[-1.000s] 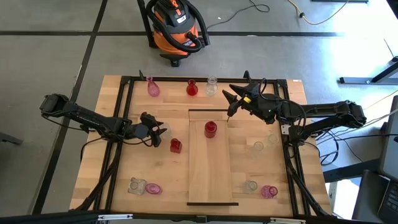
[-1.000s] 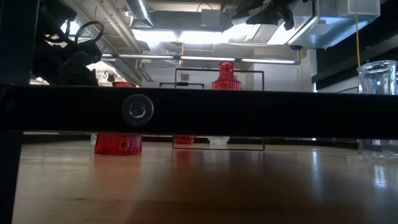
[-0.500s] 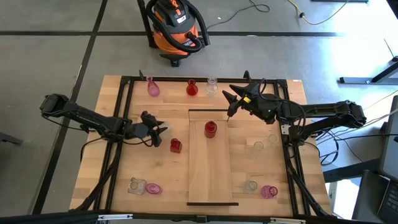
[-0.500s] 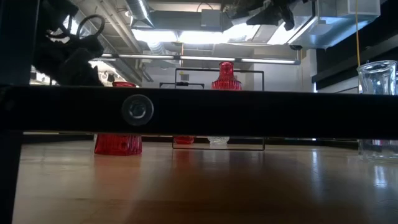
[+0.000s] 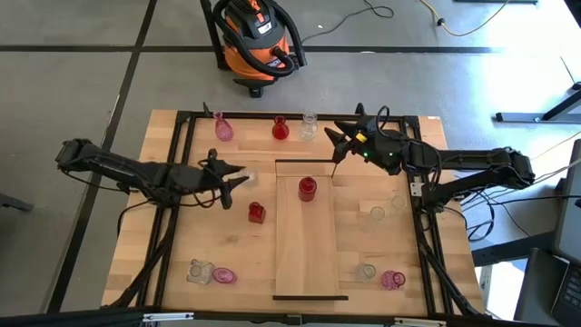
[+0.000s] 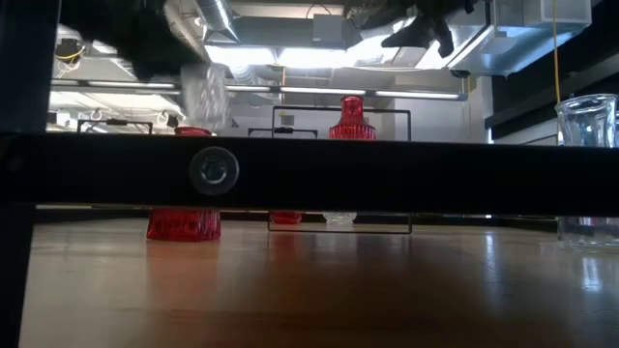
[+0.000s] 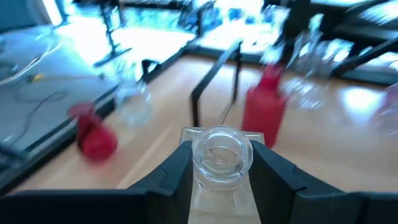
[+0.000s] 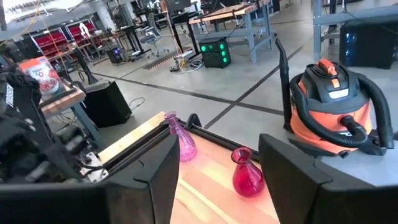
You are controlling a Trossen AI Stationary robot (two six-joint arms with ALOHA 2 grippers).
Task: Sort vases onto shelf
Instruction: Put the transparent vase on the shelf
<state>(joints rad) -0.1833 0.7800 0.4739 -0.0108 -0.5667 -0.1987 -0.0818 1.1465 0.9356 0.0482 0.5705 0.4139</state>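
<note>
Left gripper [image 7: 219, 163] clamps a clear vase [image 7: 221, 151] by its neck, lifted off the worktop [image 5: 218, 245] left of the shelf [image 5: 307, 250] w/ one red vase [image 5: 307, 189] aboard; right gripper [image 5: 337, 145] hangs part-open, empty, nr shelf's far end.

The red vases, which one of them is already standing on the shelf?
The red vase near the far end of the shelf. The square red one stands on the table left of it; the round red one sits at the table's far edge.
</note>
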